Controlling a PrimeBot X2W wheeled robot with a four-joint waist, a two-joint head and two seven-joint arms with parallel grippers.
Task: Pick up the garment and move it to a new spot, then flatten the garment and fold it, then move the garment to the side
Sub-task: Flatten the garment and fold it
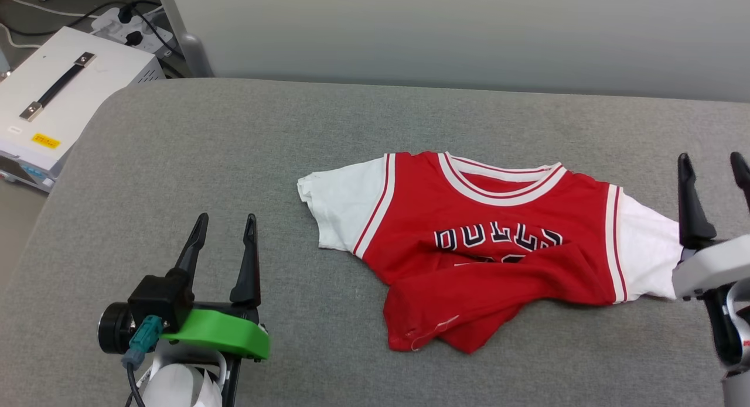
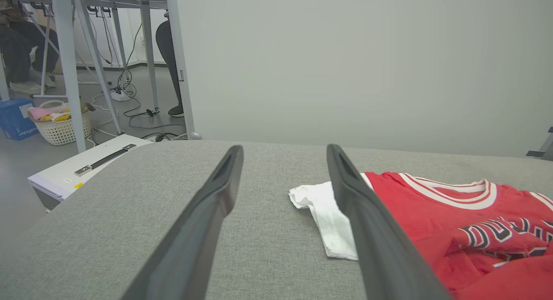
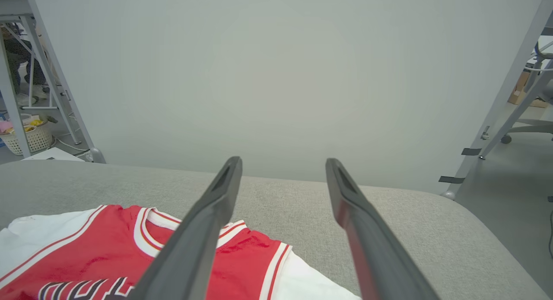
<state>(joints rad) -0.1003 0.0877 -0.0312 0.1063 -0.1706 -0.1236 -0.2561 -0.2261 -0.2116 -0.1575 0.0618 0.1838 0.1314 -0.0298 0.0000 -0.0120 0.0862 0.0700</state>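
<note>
Left pincer (image 1: 227, 218): nearest the robot at the lower left, fingers spread wide and holding nothing. It hovers over bare worktop (image 1: 176, 161), apart from the cloth. In the left wrist view the left pincer (image 2: 285, 149) points past the near white sleeve.

Right pincer (image 1: 710, 158): at the right edge, fingers also spread and empty. It stands just beside the white sleeve on the robot's right; it is raised and does not touch the sleeve. In the right wrist view the right pincer (image 3: 284, 160) looks out over that shoulder of the shirt.

Garment (image 1: 486, 260): lies loose on the worktop, right of the middle, chest side up, collar pointing away from the robot and both sleeves spread out sideways.

Hem (image 1: 433, 313): the near part is bunched and turned up over the chest, hiding whatever is printed below the lettering.

Collar (image 1: 504, 181): lies open and fairly flat at the far side.

Progress: the shirt rests on the worktop with no grip on it. Whether this is already its new spot cannot be read here. It is only partly spread. By my judgement, smoothing out the hem, folding, and moving the shirt to the side are all left to do.

Beyond the worktop: a white case (image 1: 64, 96) stands on the floor at the far left, and a pale partition (image 1: 469, 32) stands behind.
</note>
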